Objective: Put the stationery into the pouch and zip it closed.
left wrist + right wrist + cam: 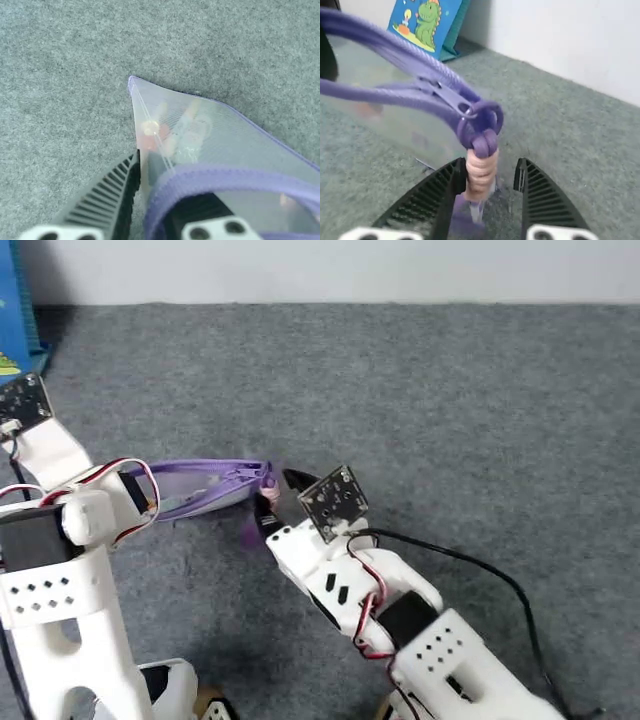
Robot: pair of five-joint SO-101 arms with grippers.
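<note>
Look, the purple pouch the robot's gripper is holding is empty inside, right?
No, the pouch is not empty: the left wrist view shows stationery inside, through its clear mesh side. The rest holds: it is purple, and the left gripper holds it.
</note>
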